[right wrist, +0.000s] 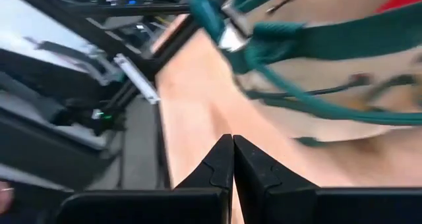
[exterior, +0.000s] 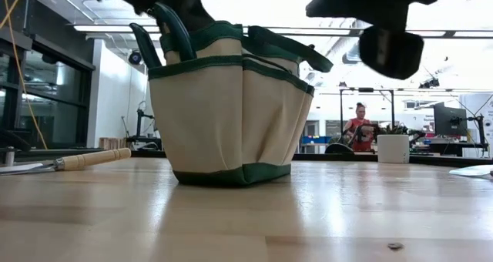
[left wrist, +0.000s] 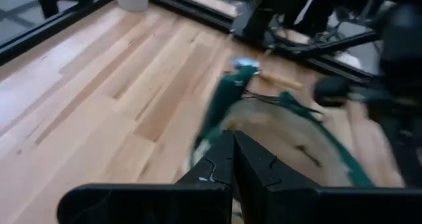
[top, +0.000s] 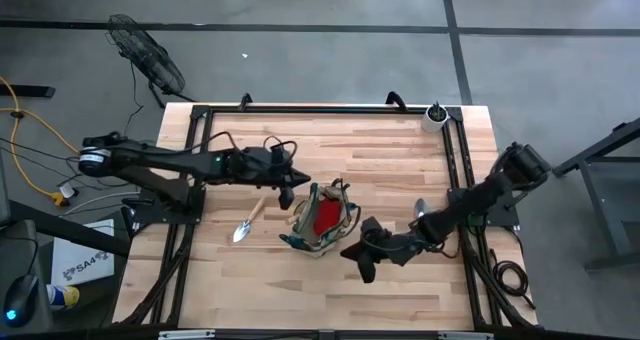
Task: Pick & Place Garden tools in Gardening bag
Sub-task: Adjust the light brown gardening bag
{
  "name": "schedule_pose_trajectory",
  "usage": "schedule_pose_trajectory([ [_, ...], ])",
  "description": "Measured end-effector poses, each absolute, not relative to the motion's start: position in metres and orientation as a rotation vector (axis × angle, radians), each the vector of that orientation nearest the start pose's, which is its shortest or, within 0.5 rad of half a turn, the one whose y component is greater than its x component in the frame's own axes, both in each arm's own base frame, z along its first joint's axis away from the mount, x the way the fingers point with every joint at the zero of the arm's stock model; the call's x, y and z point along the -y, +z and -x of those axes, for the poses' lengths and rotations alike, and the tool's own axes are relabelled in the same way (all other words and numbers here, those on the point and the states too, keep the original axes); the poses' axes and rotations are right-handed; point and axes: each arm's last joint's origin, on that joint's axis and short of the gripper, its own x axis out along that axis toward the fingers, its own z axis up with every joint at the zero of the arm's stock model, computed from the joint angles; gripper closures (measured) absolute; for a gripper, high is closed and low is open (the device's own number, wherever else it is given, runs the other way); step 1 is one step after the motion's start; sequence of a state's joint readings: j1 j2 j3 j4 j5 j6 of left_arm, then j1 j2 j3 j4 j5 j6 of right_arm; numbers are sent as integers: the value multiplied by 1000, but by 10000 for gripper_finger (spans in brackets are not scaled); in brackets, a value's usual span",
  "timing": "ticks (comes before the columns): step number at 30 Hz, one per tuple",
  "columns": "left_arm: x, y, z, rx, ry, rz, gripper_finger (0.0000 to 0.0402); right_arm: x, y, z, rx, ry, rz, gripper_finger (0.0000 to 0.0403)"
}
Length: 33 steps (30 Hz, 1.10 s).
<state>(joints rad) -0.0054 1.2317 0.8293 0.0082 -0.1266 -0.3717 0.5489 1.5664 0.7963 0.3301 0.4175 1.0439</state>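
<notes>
Nearest the bottom of the high view, my right gripper [top: 366, 252] hung just lower right of the gardening bag [top: 318, 220], fingers pressed together on nothing. The bag stood mid-frame, the red glove [top: 322, 216] inside it. My left gripper [top: 288, 187], fingers also closed and empty, sat at the bag's upper-left rim. One trowel [top: 246, 221] lay left of the bag, its long axis slanting from lower-left blade to upper-right handle, clearly nearer my left arm. The white pot [top: 434, 117] stood far upper right.
</notes>
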Motion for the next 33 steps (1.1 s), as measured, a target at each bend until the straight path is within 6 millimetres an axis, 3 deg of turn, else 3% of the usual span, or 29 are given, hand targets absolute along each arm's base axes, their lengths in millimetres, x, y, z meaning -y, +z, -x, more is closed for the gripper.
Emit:
schedule_pose_trajectory([
  [7, 41, 288, -255, -335, 98, 330, 401, -142, 217, -254, -450, -274, -779, 401],
  [14, 96, 283, -243, -347, 57, 365, 401, -119, 223, -235, -474, -470, -740, 401],
  [26, 171, 254, -232, -365, 9, 459, 401, -64, 208, -238, -619, -739, -708, 401],
  [33, 201, 227, -237, -373, -6, 487, 402, -30, 204, -244, -684, -787, -704, 401],
])
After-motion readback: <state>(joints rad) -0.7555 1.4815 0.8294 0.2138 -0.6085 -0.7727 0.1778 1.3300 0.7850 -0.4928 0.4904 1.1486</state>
